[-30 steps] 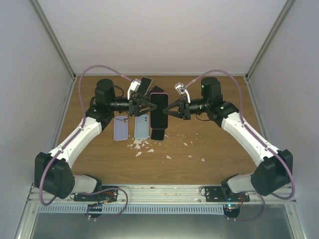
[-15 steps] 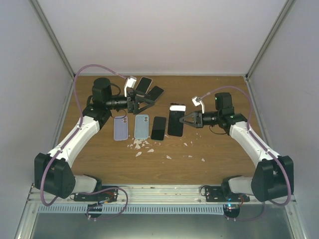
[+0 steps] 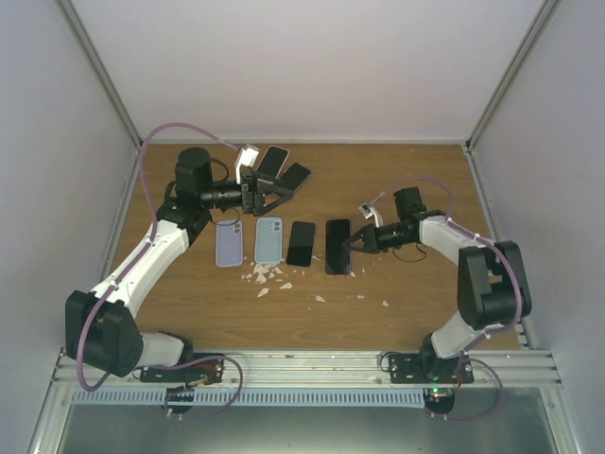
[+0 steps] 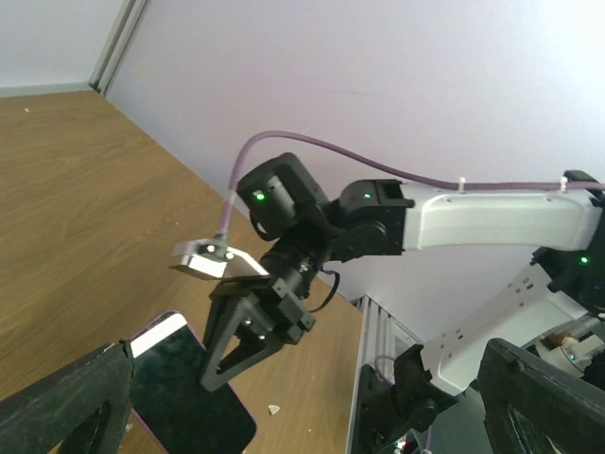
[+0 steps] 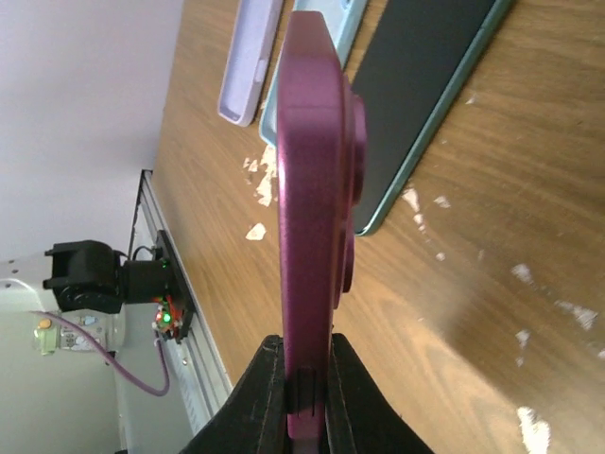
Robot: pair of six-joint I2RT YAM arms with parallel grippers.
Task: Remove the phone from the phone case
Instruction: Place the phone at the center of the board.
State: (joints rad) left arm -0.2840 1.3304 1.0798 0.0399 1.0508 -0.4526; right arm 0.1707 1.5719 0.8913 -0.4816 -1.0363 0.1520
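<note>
Right gripper [image 3: 353,243] pinches the pink phone [image 5: 312,189] by its thin edge; left gripper [image 3: 282,194] gapes wide, empty. Such a narrow hold could let it twist free.

Light: we saw it bright, even and diffuse.
Shadows: we found only soft, faint ones on the table [image 3: 416,284].
Glare: we noticed a pale sheen there in the right wrist view.
Focus: the overhead view stayed sharp.

Phone [image 3: 337,246], magenta back and rim, dark screen up, level, low at the table [image 3: 416,303] middle
</note>
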